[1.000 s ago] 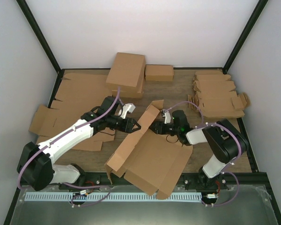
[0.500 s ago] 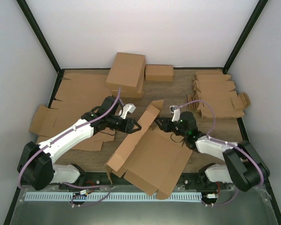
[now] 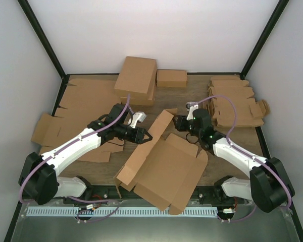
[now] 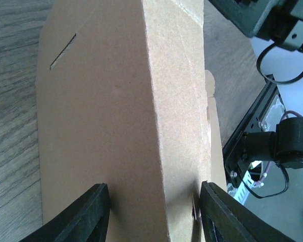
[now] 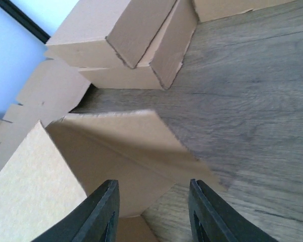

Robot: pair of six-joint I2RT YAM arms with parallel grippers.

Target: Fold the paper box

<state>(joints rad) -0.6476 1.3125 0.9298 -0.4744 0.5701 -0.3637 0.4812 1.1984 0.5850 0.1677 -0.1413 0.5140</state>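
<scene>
Nearest the arm bases, the paper box (image 3: 166, 169) lies at the middle of the table's (image 3: 192, 98) near half, one corner overhanging the near edge. Its broad base panel lies flat, and its left wall stands raised and tilted along a crease.

The left gripper (image 3: 145, 136) meets the outer face of that raised wall. In the left wrist view its fingers (image 4: 88, 214) stand partly apart with the wall's folded ridge between them. Whether the pads press the cardboard cannot be told.

The right gripper (image 3: 175, 124) hovers just beyond the wall's far end. In the right wrist view its jaws are partly apart and hold nothing, with a slanted flap of the box below them over bare wood.

Farther left, flat cardboard blanks (image 3: 76, 108) overlap one another as far as the side wall. On the far right sits a stack of smaller notched blanks (image 3: 235, 103). At the far edge a large closed box (image 3: 136, 78) rests tilted beside a small closed box (image 3: 171, 77).
</scene>
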